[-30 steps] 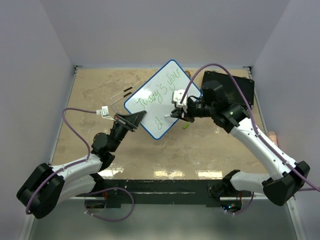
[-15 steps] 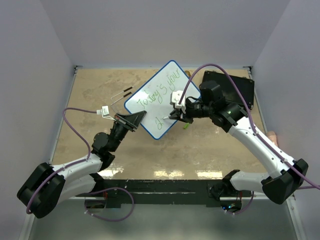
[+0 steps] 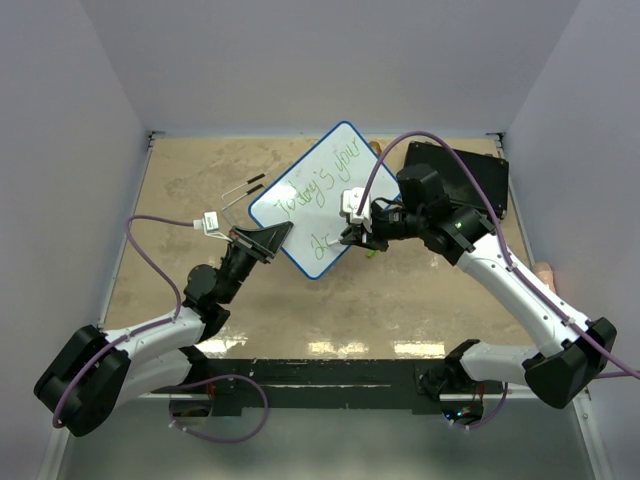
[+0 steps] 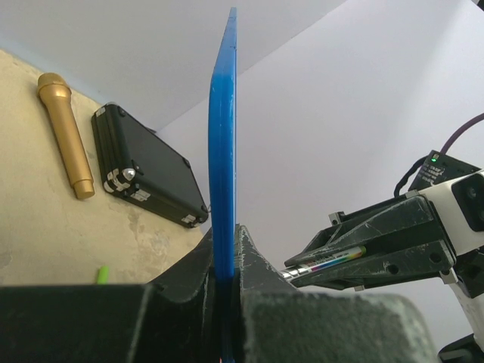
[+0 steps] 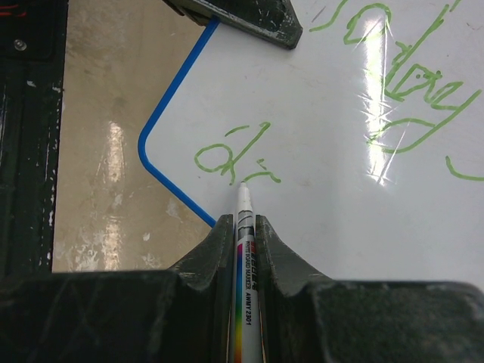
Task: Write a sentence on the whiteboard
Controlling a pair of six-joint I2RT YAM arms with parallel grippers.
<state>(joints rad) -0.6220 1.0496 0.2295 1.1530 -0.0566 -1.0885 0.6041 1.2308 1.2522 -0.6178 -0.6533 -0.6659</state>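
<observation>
Right wrist view: right claw (image 5: 243,221) clamps the marker (image 5: 246,253), tip at the whiteboard (image 5: 325,227) near its corner, mid-word, while left claw (image 4: 227,253) pinches its edge over the surface (image 3: 180,200) middle; further strokes likely need light, steady contact.

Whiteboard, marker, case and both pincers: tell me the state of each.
whiteboard: clamped at one edge, green writing on its face.
marker: uncapped, tip at the lower green strokes.
left pincer: shut on the whiteboard.
right pincer: shut on the marker.
black case: closed, lying flat.
</observation>
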